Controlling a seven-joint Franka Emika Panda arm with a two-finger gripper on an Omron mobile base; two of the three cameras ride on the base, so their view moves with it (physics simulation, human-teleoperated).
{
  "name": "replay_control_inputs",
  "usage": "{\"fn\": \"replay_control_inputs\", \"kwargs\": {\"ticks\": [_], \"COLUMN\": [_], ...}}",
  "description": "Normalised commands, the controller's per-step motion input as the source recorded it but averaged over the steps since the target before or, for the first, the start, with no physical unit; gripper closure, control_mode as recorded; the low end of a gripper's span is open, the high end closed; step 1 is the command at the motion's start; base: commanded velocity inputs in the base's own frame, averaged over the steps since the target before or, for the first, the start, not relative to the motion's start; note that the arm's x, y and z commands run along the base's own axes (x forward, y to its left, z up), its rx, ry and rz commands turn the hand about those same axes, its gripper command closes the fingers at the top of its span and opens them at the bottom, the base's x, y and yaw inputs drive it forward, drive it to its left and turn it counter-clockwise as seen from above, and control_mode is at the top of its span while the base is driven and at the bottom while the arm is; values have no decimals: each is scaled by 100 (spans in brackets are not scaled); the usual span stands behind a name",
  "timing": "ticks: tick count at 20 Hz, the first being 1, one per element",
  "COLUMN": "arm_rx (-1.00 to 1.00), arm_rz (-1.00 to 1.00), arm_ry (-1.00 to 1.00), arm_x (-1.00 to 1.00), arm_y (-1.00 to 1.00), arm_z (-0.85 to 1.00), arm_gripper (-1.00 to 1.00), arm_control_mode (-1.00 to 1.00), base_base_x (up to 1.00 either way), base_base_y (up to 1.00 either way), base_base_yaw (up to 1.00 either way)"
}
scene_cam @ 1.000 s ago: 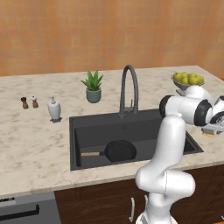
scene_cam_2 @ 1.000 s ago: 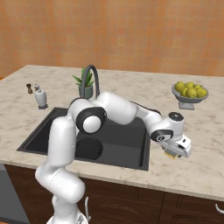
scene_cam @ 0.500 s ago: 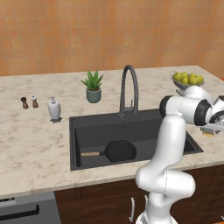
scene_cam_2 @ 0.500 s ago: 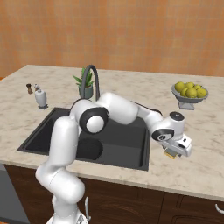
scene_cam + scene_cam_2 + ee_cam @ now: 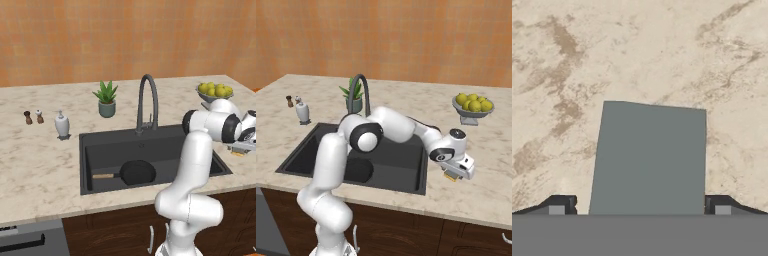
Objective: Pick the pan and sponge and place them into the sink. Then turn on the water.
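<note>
Showing its flat grey-green face, sponge point(image 5: 649, 159) on marble counter point(image 5: 637, 55), gripper point(image 5: 639, 205) jaws straddling it, apart

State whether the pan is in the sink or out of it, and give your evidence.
In. The pan lies flat on the floor of the sink, its wooden handle pointing toward the left wall of the basin.
</note>
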Motion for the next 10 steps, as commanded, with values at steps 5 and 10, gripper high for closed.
{"fn": "replay_control_inputs", "kwargs": {"ticks": [5,10], "arm_rx": [0,0], "arm_rz": [0,0], "arm_ry": [0,0], "arm_x": [3,0], "arm_y": [0,0], "arm_z": [-18,-15], "arm_gripper": [100,100], "arm_control_mode": [-100,-100], "base_base_x": [0,0], "base_base_y": [0,0], "base_base_yaw": [0,0]}}
